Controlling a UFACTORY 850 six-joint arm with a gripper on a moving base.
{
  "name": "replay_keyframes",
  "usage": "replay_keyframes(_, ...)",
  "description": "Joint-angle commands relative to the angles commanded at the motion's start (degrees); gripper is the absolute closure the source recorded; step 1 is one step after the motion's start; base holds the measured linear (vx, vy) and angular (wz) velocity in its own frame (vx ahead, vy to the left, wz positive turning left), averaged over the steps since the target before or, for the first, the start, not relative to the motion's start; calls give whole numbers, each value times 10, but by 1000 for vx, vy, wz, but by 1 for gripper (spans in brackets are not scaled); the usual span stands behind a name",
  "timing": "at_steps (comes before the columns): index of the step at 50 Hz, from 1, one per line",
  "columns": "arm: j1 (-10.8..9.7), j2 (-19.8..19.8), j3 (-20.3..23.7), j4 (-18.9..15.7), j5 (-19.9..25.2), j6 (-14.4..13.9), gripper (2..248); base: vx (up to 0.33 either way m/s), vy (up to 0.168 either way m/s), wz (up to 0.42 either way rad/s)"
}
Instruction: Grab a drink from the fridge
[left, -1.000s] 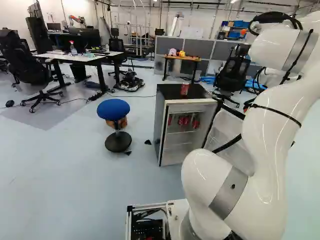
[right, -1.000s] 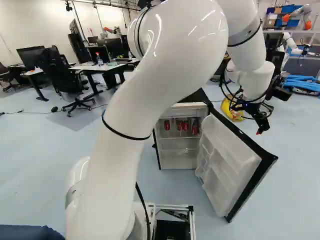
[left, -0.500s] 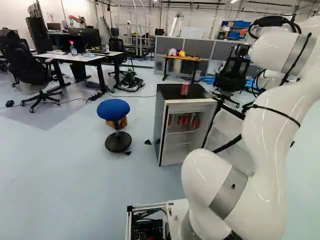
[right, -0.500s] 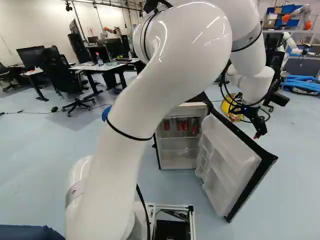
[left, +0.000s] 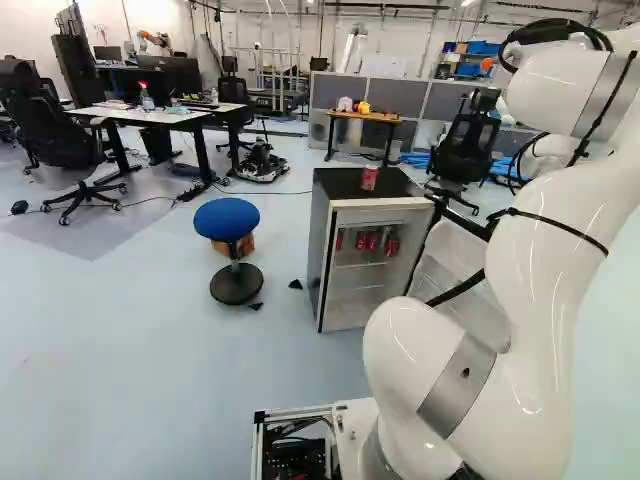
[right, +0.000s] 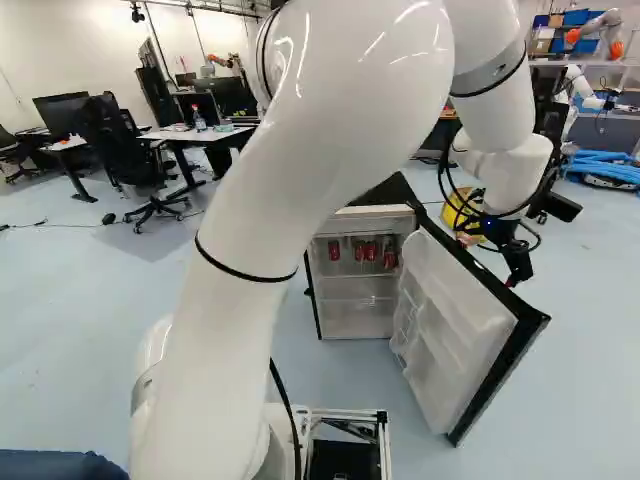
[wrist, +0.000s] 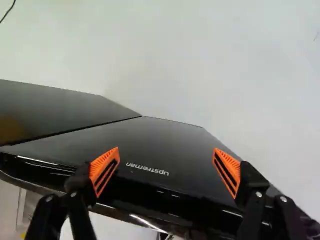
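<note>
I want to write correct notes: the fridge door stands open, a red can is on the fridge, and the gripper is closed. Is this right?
The gripper is open, not closed: the wrist view shows its fingers apart. The rest holds: door open, red can on the fridge.

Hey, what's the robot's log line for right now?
fridge: door open | red cans: inside | red can: on top | end effector: open, near door's outer face | held: nothing

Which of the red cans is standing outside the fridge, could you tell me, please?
The can on top of the fridge; the other cans in view are inside it.
</note>
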Motion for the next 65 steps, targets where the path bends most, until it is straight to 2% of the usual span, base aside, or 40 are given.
replay_keyframes(30,12,37,53,0,-10,0,3,0,0,0)
replay_keyframes(65,31,98,139,0,-10,0,3,0,0,0)
